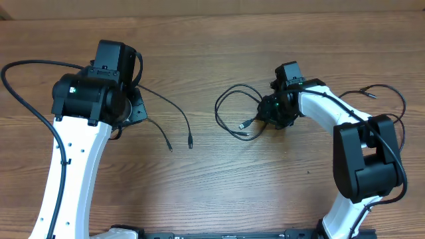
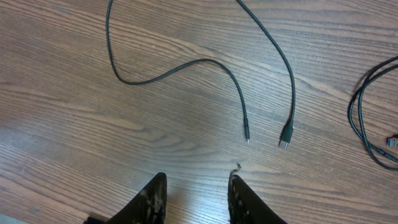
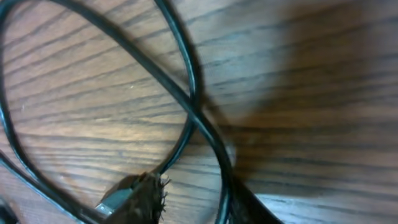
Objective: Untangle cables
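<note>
Two loose cables lie in front of my left gripper [image 2: 198, 177]. One ends in a thin pin plug [image 2: 247, 133], the other in a wider plug [image 2: 285, 137]. The left fingers stand apart over bare wood, holding nothing. A tangle of looped cables [image 1: 232, 113] lies mid-table, and my right gripper [image 1: 265, 119] is down at its right side. In the right wrist view two cables cross [image 3: 196, 118]. One cable [image 3: 224, 180] runs down between the fingers of the right gripper [image 3: 199, 186], along the right finger [image 3: 252, 208]. A silver plug [image 3: 112, 199] lies by the left finger.
The wooden table [image 1: 212, 186] fills the view. Thicker black wires [image 1: 26, 66] run from the left arm, and others [image 1: 382, 93] trail from the right arm at the far right. The tangle's edge [image 2: 367, 118] shows at the right of the left wrist view.
</note>
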